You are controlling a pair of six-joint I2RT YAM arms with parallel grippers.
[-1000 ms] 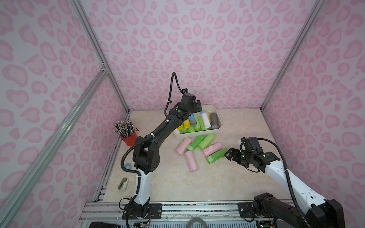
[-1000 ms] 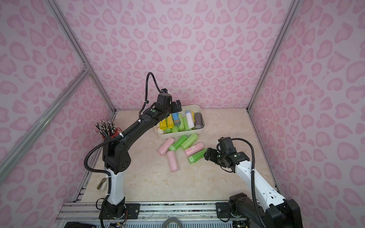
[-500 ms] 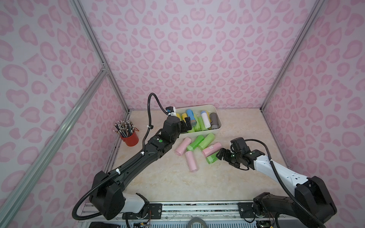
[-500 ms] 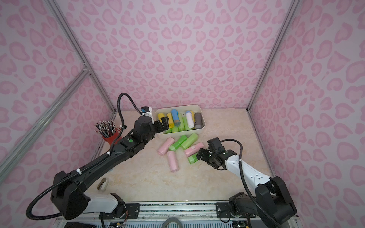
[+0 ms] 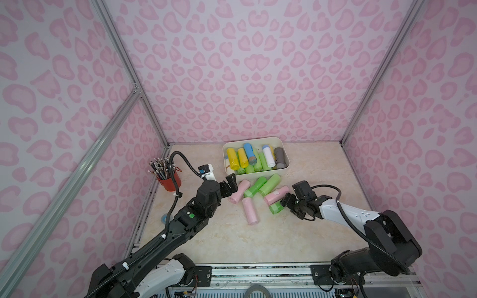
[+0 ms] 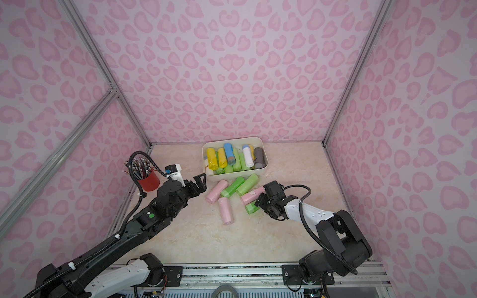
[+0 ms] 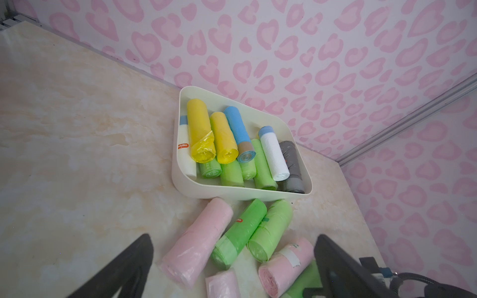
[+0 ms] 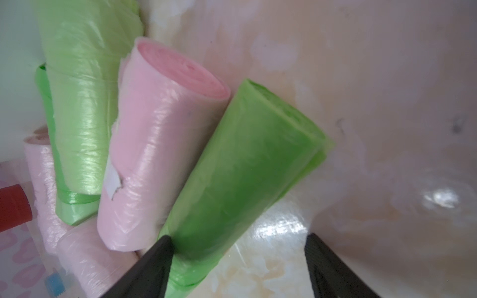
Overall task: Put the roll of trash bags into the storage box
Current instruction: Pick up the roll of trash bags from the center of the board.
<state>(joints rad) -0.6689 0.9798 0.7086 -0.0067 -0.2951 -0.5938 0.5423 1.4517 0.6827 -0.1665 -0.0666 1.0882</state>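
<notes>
Your right gripper [image 5: 288, 207] is down low at the tabletop [image 5: 232, 240], jaws open around the near end of the green roll [image 8: 245, 167]. In the right wrist view one finger [image 8: 154, 260] is touching the roll's side. The other finger sits clear of it with bare tabletop showing in the gap, so nothing's actually clamped.

That green roll lies on its side at the edge of the loose heap, right up against a pink roll [image 8: 160, 154]. It's out in front of the storage box [image 5: 258, 176], not inside it.

Your left gripper [image 5: 230, 183] has its jaws spread wide and empty. It's hanging just beside the far pink roll [image 5: 238, 191] at the heap's other end, pointing toward the box.

The box sits back near the wall with yellow, blue, white, grey and green rolls in it. The red pencil cup [image 5: 171, 182] stands well apart from the heap, over by the left wall.
</notes>
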